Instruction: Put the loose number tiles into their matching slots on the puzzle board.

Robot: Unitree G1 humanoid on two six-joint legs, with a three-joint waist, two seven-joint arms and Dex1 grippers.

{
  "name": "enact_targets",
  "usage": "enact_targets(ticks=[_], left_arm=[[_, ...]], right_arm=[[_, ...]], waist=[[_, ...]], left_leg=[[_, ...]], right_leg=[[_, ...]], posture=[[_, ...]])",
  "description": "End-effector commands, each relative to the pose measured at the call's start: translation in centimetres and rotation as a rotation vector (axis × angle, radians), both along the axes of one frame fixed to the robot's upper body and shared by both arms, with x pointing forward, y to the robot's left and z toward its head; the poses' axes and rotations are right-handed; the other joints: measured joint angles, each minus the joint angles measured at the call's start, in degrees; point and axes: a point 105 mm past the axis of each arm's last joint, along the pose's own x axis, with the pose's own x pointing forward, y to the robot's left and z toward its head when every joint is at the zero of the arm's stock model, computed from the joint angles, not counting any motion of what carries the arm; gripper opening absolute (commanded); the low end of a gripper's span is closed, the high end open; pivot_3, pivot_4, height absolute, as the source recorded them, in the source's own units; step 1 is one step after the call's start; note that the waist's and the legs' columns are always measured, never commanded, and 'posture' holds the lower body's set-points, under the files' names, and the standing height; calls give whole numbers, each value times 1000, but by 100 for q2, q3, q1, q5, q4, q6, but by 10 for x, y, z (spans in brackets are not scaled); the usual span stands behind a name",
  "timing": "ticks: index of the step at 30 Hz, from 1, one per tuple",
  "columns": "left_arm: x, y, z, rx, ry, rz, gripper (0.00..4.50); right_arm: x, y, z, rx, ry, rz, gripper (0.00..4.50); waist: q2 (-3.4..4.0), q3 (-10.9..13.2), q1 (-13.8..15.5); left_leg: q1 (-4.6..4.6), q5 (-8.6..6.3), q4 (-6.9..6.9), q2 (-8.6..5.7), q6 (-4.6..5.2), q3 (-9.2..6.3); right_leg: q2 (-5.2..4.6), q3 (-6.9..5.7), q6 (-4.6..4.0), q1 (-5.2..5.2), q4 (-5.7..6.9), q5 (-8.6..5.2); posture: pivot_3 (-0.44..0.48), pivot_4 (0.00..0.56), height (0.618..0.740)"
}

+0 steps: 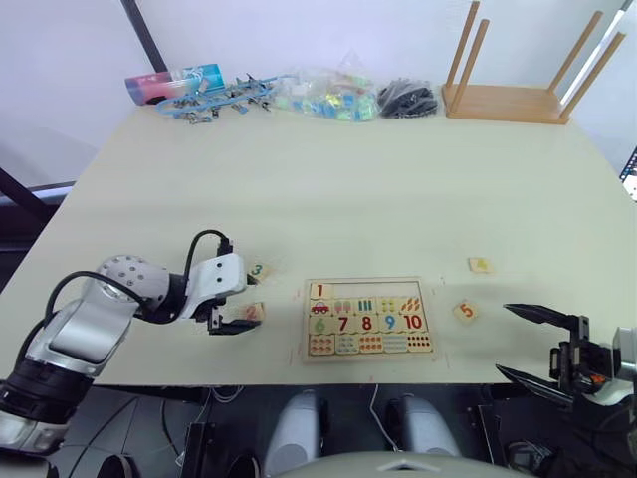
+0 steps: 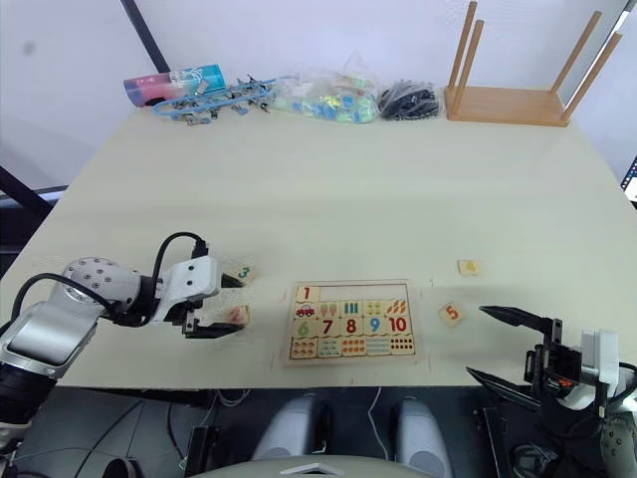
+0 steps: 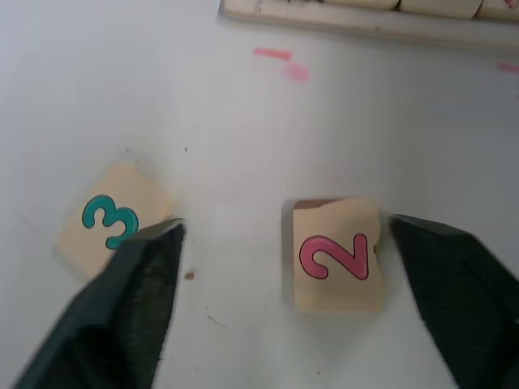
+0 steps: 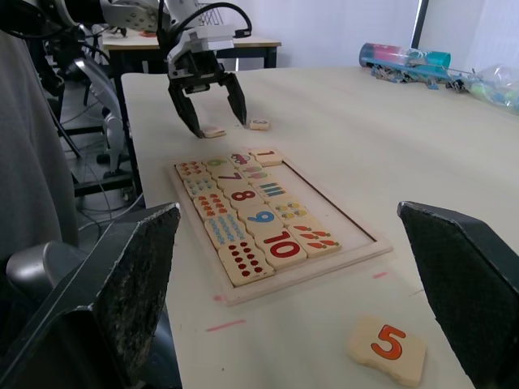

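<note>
the left gripper [image 1: 231, 321] has its jaws spread wide, low over the table [image 1: 328, 189] near its front edge, straddling tile 2 [image 3: 335, 255]; in the left wrist view the tile lies flat between the two fingers, closer to one than the other, with nothing clamped yet. tile 3 [image 3: 109, 220] lies just beside the outer finger [image 3: 138, 300], partly tucked behind it in that view. that is the likeliest trouble, i think: as the jaws close, that finger may drag or flip tile 3, or the off-centre tile 2 may be nudged sideways and twist out of the pinch, thin and flat as it is.

next along the front edge sits the puzzle board [image 1: 369, 285], about at its middle. tile 1 [image 1: 318, 291] already sits in the first slot of the top row; the remaining slots [image 1: 383, 289] look empty. the rows of pictures, numbers 6 to 10 and dots are filled.

to the right of the board, tile 5 [image 1: 465, 312] lies loose on the table, with tile 4 [image 1: 481, 265] a little farther back. the right gripper [image 1: 542, 347] hangs off the table's front right corner with its jaws wide apart, holding nothing, well apart from both tiles.
</note>
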Motion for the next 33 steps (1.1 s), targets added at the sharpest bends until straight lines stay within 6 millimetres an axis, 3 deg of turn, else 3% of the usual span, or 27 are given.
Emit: enact_targets(ticks=[1, 6, 12, 24, 27, 33], left_arm=[[-4, 3, 10, -95, -20, -37, 4454], [-10, 25, 3, -114, -26, -85, 4454], [-9, 34, -6, -140, -29, -75, 4454], [1, 17, -8, -194, -33, -80, 4454], [3, 16, -8, -189, -30, -80, 3677], [-1, 18, -10, -172, -9, -99, 1035]], right_arm=[[-1, 0, 7, -13, -20, 8, 4500], [1, 2, 9, -12, -22, 9, 4500], [3, 3, 12, -13, -24, 10, 4500], [3, 1, 13, -25, -21, 2, 4500], [2, 0, 12, -26, -16, -2, 4500], [0, -1, 12, -31, -11, -6, 4500]], waist=[[-4, 2, -2], [-5, 3, -3], [-6, 3, 10], [-4, 1, 2], [-4, 1, 2], [-4, 1, -3]], left_leg=[[0, 0, 0, 1, 0, 0], [0, 0, 0, 4, 0, 1], [-2, 0, 0, 3, 0, 2], [-1, 0, 0, -1, 0, 0], [-1, 0, 0, -1, 0, 0], [-1, 0, 0, 0, 0, 0]], right_leg=[[0, 0, 1, -1, 0, 1], [0, -1, -5, -2, 1, -3], [-3, -1, -3, -1, -1, -1], [-1, -2, 10, 0, 1, 6], [0, -2, 10, 0, 1, 6], [0, -2, 9, 0, 1, 6]], posture=[[0, 150, 737], [0, 150, 737], [0, 150, 737], [0, 150, 737], [0, 150, 737], [0, 150, 737]])
